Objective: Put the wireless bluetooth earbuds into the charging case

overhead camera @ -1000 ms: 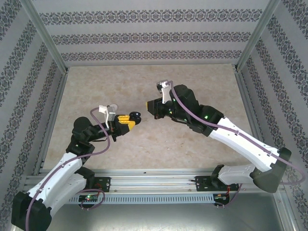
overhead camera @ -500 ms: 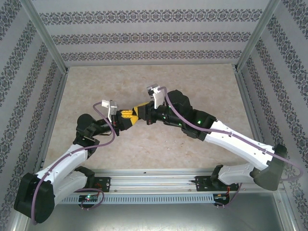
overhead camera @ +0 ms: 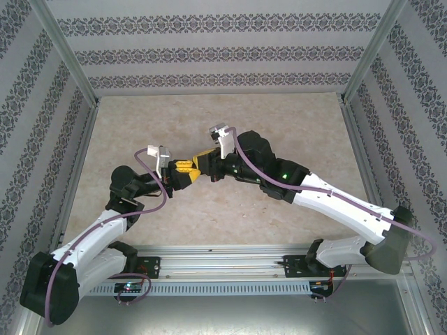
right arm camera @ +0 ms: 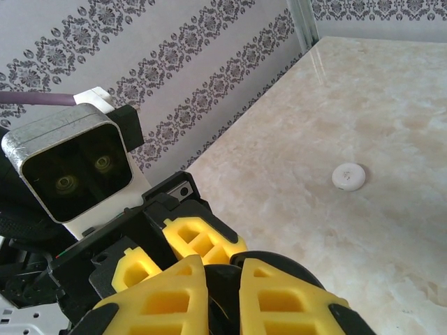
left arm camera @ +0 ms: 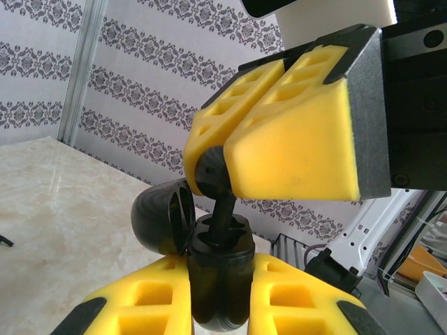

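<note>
My left hand (left arm camera: 220,308) was closed on the black charging case (left arm camera: 220,279), which stood upright between its two yellow fingers (left arm camera: 143,301), pressed from both sides. The lid (left arm camera: 159,222) of the case was open and leaned away to the left of the fingers. Just above this hand was my right hand (left arm camera: 213,157), its fingers drawn almost together and gripping a black earbud (left arm camera: 222,202) at the tips. The stem of the earbud pointed down and its lower end was inside the open mouth of the case; I cannot tell if it was fully seated. In the top view the two hands met tip to tip over the middle of the counter (overhead camera: 140,125). Well beyond my right hand, a small white round thing (right arm camera: 348,176) lay alone on the counter.
</note>
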`<action>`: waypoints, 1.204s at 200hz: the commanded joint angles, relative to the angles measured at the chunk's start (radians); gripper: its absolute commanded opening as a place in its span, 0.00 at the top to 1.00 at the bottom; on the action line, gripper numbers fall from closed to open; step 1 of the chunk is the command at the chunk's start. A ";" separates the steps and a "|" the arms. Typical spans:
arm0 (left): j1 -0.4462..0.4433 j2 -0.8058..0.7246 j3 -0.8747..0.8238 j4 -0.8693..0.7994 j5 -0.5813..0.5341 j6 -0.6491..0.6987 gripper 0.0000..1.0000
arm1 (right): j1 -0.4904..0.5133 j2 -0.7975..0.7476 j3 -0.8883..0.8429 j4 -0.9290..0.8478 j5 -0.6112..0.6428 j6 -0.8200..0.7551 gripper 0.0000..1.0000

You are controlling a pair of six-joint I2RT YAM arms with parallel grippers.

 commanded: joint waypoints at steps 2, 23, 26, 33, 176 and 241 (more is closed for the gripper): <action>0.008 -0.029 0.023 0.026 0.016 0.027 1.00 | 0.006 0.021 0.009 -0.015 -0.026 -0.010 0.87; 0.007 -0.036 0.024 0.011 0.016 0.042 1.00 | 0.006 0.033 0.022 -0.053 -0.050 -0.013 0.87; 0.008 -0.036 0.023 0.010 0.016 0.043 1.00 | 0.004 0.035 0.023 -0.057 -0.051 -0.013 0.87; 0.008 -0.038 0.024 0.006 0.017 0.044 1.00 | 0.003 0.034 0.024 -0.063 -0.053 -0.012 0.87; 0.008 -0.069 -0.013 0.049 0.033 0.068 1.00 | -0.050 0.023 0.068 -0.186 -0.170 0.044 0.89; 0.008 -0.083 -0.007 0.041 0.028 0.067 1.00 | -0.057 0.056 0.096 -0.239 -0.188 0.039 0.88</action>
